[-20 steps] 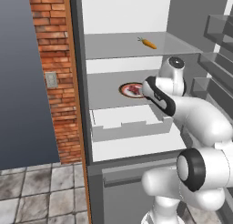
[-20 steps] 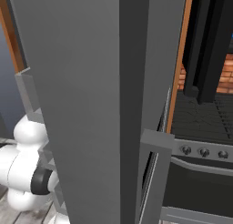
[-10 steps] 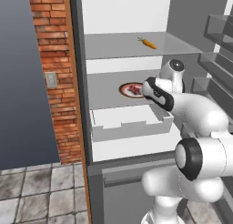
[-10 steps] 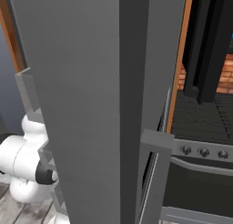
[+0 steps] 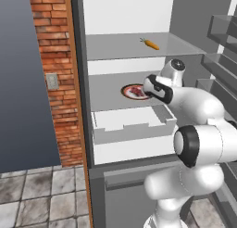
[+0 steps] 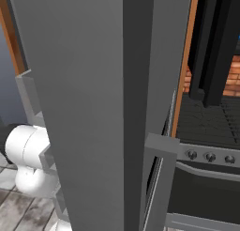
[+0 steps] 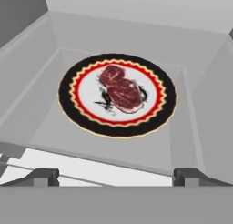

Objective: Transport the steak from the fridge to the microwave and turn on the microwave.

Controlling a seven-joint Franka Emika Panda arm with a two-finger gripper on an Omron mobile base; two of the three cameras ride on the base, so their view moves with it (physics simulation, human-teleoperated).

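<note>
Hand view: jaws wide before the steak (image 7: 122, 92) on its plate (image 7: 73, 109); left base view: carrot (image 5: 151, 44) one shelf above.

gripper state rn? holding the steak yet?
Gripper: open, jaws spread wide, holding nothing. The steak lies on its plate ahead of the fingertips, untouched.

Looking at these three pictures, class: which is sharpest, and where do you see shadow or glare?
Hand view: sharpest, the steak and plate evenly lit, no glare, faint shading on the fridge walls. Left base view: soft flat light, carrot slightly blurred. Right base view: a plain grey panel up close, dark stove in shadow.
</note>
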